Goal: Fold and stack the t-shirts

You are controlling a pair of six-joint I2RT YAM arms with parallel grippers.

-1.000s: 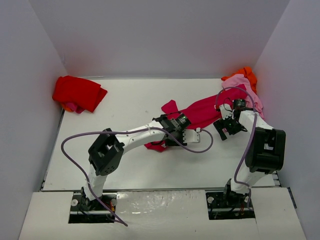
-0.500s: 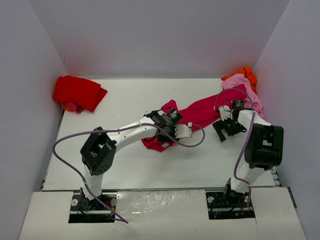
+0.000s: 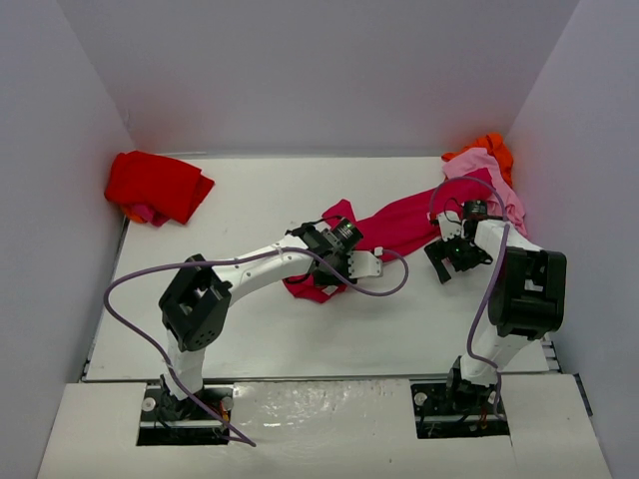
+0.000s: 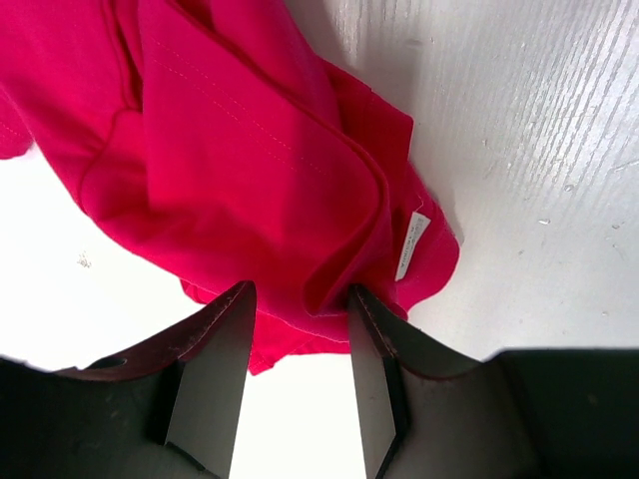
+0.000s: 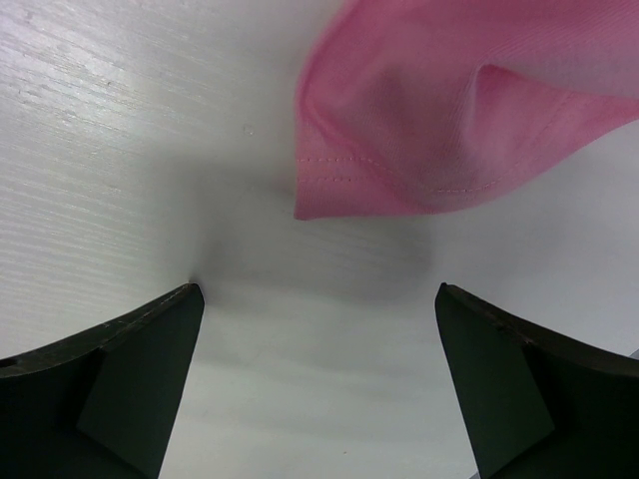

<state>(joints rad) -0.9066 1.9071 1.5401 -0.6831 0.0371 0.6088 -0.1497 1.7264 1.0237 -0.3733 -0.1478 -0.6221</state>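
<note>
A crimson-magenta t-shirt lies crumpled across the table's middle right. My left gripper sits at its near-left end. In the left wrist view the left gripper has its jaws partly open over the edge of that shirt, whose white label shows. A pale pink t-shirt and an orange one are heaped at the back right. My right gripper hangs open just over bare table, and the right gripper holds nothing, with the pink hem ahead of it. A folded bright red t-shirt rests at the back left.
Pink and orange cloth peeks from under the red shirt. White walls enclose the table on three sides. A purple cable loops off the left arm, another runs along the right arm.
My left arm swung its elbow to the left and its gripper shifted a little left and back over the crimson shirt. The right arm barely moved.
</note>
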